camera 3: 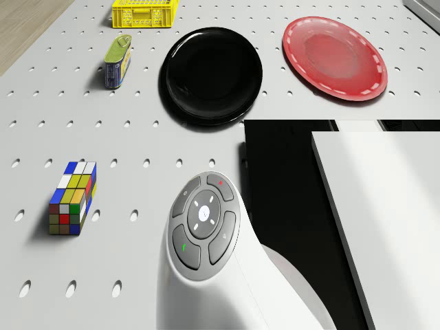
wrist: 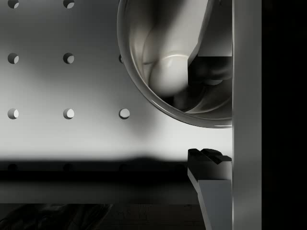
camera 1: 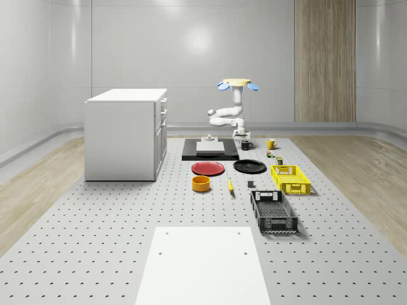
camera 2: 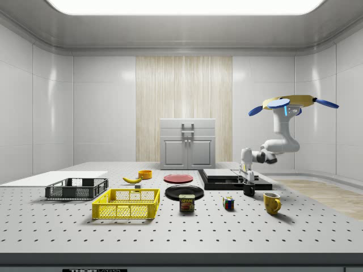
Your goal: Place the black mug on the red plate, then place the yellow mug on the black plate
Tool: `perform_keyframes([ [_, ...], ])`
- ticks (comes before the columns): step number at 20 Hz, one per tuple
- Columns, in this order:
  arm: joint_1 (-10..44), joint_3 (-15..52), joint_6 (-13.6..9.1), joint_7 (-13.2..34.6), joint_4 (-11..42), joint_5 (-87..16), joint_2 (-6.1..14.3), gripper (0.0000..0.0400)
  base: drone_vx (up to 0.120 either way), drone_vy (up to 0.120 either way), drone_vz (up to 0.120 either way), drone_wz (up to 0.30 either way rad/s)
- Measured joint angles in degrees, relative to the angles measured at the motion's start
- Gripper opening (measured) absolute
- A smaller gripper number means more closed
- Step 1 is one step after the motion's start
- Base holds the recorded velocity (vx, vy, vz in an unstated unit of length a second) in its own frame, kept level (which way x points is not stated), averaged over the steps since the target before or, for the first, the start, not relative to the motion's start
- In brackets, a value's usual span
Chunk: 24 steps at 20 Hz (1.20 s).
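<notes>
The drone (camera 2: pixel 295 103) hovers above the far end of the perforated table (camera 1: pixel 95 254), over the ground beside the black platform (camera 1: pixel 191 154) and the mugs. Its arm reaches down so that the gripper (camera 2: pixel 248 182) sits directly over the black mug (camera 2: pixel 249 190).

In the wrist view the black mug's (wrist: pixel 168 72) glossy rim lies close under the camera, with one finger (wrist: pixel 211 187) down beside the wall of the mug. The fingers straddle the rim but whether they are pressing on it cannot be told from these pictures; I record the tool's state as undetermined.

Position of task items:
- Black mug: standing on the table just beside the platform's corner, not on any plate.
- Yellow mug (camera 1: pixel 271 143): upright on the table near the black mug, apart from it, untouched.
- Red plate (camera 1: pixel 208 168): bare, on the table in front of the platform.
- Black plate (camera 1: pixel 249 166): bare, just beside the red plate, at the whole-scene view's right of it.

Assessment: neither placement is done. The work appears to be at the grasp of the first mug. Remaining: secure and lift the black mug, carry it to the red plate, release, then repeat with the yellow mug to the black plate.

Nearby clutter includes a Rubik's cube (camera 3: pixel 72 198) and a tin (camera 3: pixel 117 61), both standing clear of the two plates.
</notes>
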<state>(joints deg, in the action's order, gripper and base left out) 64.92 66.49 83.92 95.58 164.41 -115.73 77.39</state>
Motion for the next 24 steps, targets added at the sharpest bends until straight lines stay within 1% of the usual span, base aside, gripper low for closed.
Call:
perform_keyframes([
  [2,0.1,0.0,0.2,0.1,0.0,0.0,0.2,0.0146,0.000,0.000,0.000,0.000],
  [4,0.1,0.0,0.3,0.1,0.0,0.1,0.3,0.0132,0.000,0.000,0.000,0.000],
  [7,0.2,0.2,0.5,0.2,0.0,0.3,0.5,0.0120,0.000,0.000,0.000,0.000],
  [11,0.3,2.3,-0.3,0.6,0.5,2.4,0.5,0.0114,0.000,0.000,0.000,0.000],
  [16,0.5,6.2,-1.6,1.2,1.3,6.2,0.4,0.0111,0.000,0.000,0.120,0.000],
  [20,0.8,8.1,-1.8,1.6,1.6,8.1,0.7,0.0110,0.000,0.000,0.120,0.000],
  [22,0.9,8.6,-1.8,1.7,1.7,8.6,0.9,0.0110,0.120,0.000,0.120,0.000],
  [24,1.0,9.0,-1.6,1.8,1.7,9.1,1.1,0.0110,0.120,-0.120,0.040,0.000],
])
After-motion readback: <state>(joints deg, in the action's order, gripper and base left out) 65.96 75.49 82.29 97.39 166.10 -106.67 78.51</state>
